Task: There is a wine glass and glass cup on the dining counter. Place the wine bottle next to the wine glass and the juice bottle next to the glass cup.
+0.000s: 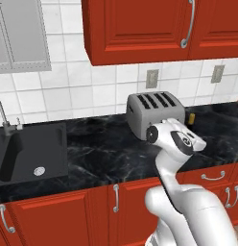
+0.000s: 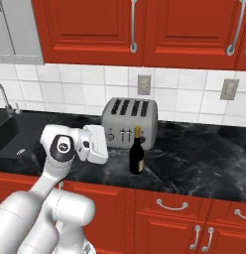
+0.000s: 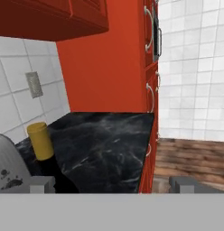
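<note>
1. Your pincer [image 3: 112, 184] is open and empty; in the hand view its two grey tips stand wide apart at the bottom edge, with nothing between them.
2. The wine bottle [image 2: 137, 153] stands upright on the black marble bench [image 2: 194, 158], just in front of the toaster [image 2: 129, 121], at its right end. From the pincer it sits low and to the left: the hand view catches its yellow top [image 3: 40, 140] and dark shoulder just beside the left tip, not between the tips.
3. In the right base view your hand [image 2: 93, 144] hangs above the bench to the left of the bottle, near it but not touching. In the left base view your arm hides most of the bottle, leaving a bit of the yellow top [image 1: 191, 117] showing past the toaster.
4. You appear to be on the first step: reaching for the wine bottle. Nothing has been picked up yet.
5. The next move calls for swinging the pincer left until the bottle's body lies between the tips, then closing on it below the neck. Mind the toaster right behind it, which leaves little room on that side.
6. The wine glass, the cup and the juice bottle are not visible from here, so expect to drive the base once the bottle is in hand.
</note>
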Robot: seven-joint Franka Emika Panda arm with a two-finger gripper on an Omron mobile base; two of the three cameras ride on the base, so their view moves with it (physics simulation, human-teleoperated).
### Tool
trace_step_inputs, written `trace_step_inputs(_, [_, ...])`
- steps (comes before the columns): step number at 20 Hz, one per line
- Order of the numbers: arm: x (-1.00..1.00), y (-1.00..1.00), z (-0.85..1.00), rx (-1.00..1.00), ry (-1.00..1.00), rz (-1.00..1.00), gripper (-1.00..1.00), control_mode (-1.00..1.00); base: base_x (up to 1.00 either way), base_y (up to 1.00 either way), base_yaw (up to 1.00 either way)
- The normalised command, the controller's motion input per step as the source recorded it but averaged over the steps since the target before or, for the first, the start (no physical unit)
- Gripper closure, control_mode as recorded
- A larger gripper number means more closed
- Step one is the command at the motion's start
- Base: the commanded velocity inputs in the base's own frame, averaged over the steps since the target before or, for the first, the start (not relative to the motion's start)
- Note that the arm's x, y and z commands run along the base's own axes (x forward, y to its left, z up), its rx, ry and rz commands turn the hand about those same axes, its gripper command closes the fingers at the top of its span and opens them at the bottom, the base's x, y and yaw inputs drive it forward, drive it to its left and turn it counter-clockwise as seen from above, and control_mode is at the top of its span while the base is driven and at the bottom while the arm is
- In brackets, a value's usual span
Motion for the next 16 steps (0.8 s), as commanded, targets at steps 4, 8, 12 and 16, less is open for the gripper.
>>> trace_step_inputs(4, [0.27,-0.15,0.0,0.0,0.14,0.01,-1.0,-1.0,0.0,0.0,0.0])
trace_step_inputs(8, [0.29,-0.14,0.0,0.0,0.14,0.01,-1.0,-1.0,0.0,0.0,0.0])
trace_step_inputs(12, [0.31,-0.14,0.0,0.0,0.11,0.01,-1.0,-1.0,0.0,0.0,0.0])
trace_step_inputs(16, [0.34,-0.15,-0.03,0.0,0.08,0.01,-1.0,-1.0,0.0,0.0,0.0])
